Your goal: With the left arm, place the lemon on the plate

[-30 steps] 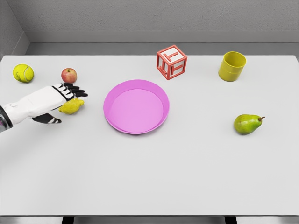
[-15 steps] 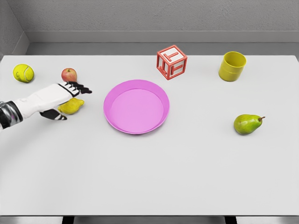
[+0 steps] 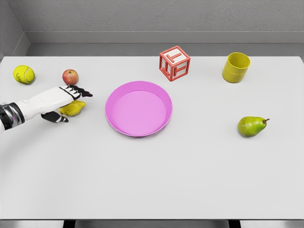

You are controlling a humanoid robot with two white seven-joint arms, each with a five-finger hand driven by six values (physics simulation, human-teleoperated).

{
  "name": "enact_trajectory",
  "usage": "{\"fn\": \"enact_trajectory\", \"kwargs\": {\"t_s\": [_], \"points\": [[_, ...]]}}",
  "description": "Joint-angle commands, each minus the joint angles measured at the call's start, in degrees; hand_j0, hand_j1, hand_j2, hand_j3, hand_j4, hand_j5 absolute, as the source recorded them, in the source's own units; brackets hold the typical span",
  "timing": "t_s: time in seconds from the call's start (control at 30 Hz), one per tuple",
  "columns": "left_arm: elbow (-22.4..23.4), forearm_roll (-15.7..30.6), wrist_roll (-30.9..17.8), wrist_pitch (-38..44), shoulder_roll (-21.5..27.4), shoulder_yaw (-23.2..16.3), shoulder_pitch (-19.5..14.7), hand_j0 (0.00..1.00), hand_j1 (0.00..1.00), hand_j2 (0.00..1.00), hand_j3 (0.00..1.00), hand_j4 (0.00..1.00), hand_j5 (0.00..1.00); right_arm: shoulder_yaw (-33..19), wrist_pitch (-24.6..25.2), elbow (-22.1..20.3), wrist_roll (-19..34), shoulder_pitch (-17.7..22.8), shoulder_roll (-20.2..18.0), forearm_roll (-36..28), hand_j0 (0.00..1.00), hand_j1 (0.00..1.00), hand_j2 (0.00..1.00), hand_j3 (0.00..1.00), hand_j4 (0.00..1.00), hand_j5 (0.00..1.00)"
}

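The white left hand (image 3: 61, 99) with its black fingers (image 3: 80, 91) sits over the small yellow lemon (image 3: 72, 108) at the left side of the white counter (image 3: 152, 180). Over the last second the hand has moved a little to the right, away from the left edge, and flattened: a second ago it lay lower and more wrapped over the fruit, now the fingers stretch out straight above it and the thumb points down on its near side. Between the last half second and now almost nothing has moved. The lemon rests in the same spot on the counter, well apart from the round pink plate (image 3: 138, 108) to its right, so it is not lifted yet. The fingers look spread and extended rather than closed around the lemon; whether they touch its top is hard to tell. By my judgement the grasp is still being set up, and the hand must curl round the fruit before carrying it right to the plate. A small red apple (image 3: 70, 76) stands just behind the fingertips and could be nudged.
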Motion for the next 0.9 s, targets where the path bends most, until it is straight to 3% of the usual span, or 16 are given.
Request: {"fn": "enact_trajectory", "kwargs": {"t_s": [0.0,0.1,0.2,0.5,0.6,0.87], "points": [[0.6,0.0,0.0,0.1,0.1,0.0,0.0,1.0,1.0,1.0,1.0,1.0,1.0,0.0,0.0,0.0,0.0,0.0,0.0,0.0,1.0,1.0,1.0,1.0,1.0,1.0],[0.5,0.0,-2.0,0.1,0.2,0.0,-0.1,0.81,0.81,0.81,0.81,0.81,0.81,0.0,0.0,0.0,0.0,0.0,0.0,0.0,1.0,1.0,1.0,1.0,1.0,1.0],[0.5,0.0,-2.1,0.1,0.4,0.0,0.0,0.74,0.74,0.74,0.74,0.74,0.74,0.0,0.0,0.0,0.0,0.0,0.0,0.0,1.0,1.0,1.0,1.0,1.0,1.0],[0.6,0.1,-2.1,0.1,0.8,-0.8,-0.1,0.61,0.61,0.61,0.61,0.61,0.61,0.0,0.0,0.0,0.0,0.0,0.0,0.0,1.0,1.0,1.0,1.0,1.0,1.0],[0.5,0.1,-2.1,0.1,0.8,-0.8,-0.2,0.52,0.52,0.52,0.52,0.52,0.52,0.0,0.1,0.0,0.0,0.0,0.0,0.0,1.0,1.0,1.0,1.0,1.0,1.0],[-0.5,0.7,-2.0,0.1,0.9,-0.1,-1.0,0.52,0.52,0.52,0.52,0.52,0.52,0.0,0.0,0.0,0.0,0.0,0.0,0.0,1.0,1.0,1.0,1.0,1.0,1.0]]}}
